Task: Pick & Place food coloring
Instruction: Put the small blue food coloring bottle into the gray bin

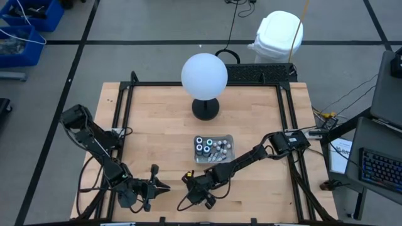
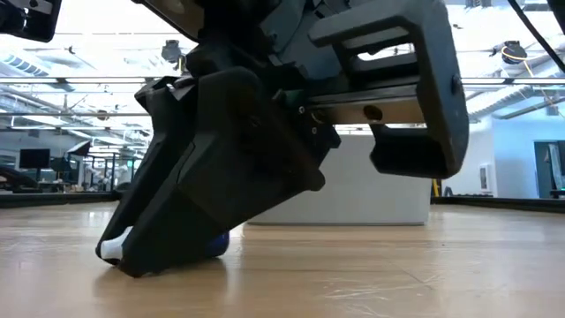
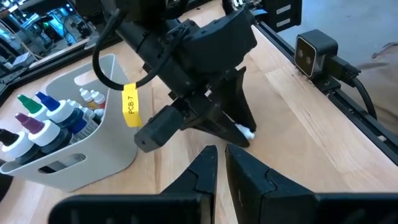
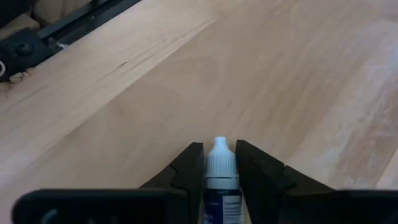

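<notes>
Right wrist view: right end effector (image 4: 214, 163) is pinching a tiny light, stiff, slick bottle (image 4: 220, 174) at its shoulder, on the near counter (image 4: 261, 74); left end effector (image 3: 221, 158) idling shut.

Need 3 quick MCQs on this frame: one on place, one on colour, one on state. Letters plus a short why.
1. Where is the right tool?
A. Over the white globe
B. Low at the table's front edge, in front of the tray
C. Off the table

2. What colour is the cap of the small bottle between its fingers?
A. White
B. Red
C. Black

3. How does the left tool stand?
A. Wide open
B. Clamped on a bottle
C. Shut, empty

Answers:
1 B: the high view shows it at the front edge, nearer than the tray.
2 A: the right wrist view shows a white cap.
3 C: the left wrist view shows its fingers nearly together with nothing between.
</notes>
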